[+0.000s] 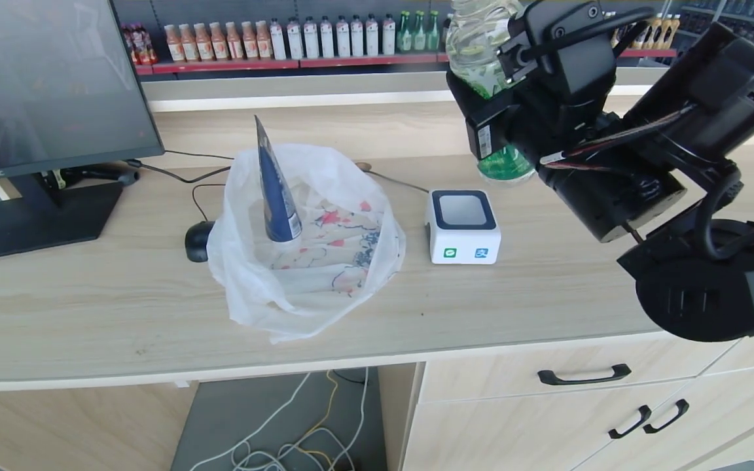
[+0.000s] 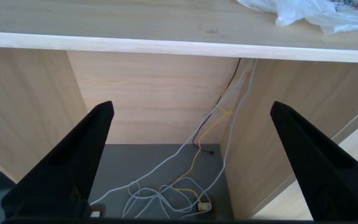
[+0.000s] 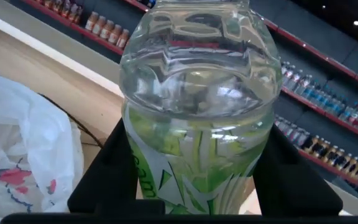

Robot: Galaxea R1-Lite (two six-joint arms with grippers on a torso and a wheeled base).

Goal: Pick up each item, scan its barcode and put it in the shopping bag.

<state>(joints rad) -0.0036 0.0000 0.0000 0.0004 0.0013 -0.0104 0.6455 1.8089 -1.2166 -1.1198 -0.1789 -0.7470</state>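
Pale wood makes up the countertop (image 1: 89,314) that runs across the head view. At its far left stands a dark monitor (image 1: 50,85) on a black foot, and a black mouse (image 1: 198,241) lies on the counter, touching the left side of the bag. The left gripper (image 2: 191,106) hangs low in front of the counter, slightly above the level of its top; its fingers are spread wide with nothing between them, facing the recess under the counter, where loose cables (image 2: 185,186) lie on the floor.

The white shopping bag (image 1: 305,261) sits open on the counter, its plastic crumpled and printed with red and blue marks. A blue tube (image 1: 275,190) stands upright inside it, flat crimped end up, rising well above the rim. Just to the right of the bag, apart from it, sits the scanner (image 1: 463,227) — a small white box with a dark-framed window on top.

Further right, the right gripper (image 3: 197,186) is clamped on a clear bottle (image 1: 478,39) with a green label — a finger on each side of its body. The bottle is held in the air, behind and to the right of the scanner, clear of the counter. Behind it a shelf (image 1: 285,39) carries rows of drinks, and drawers (image 1: 580,392) with black handles sit under the counter's right part.
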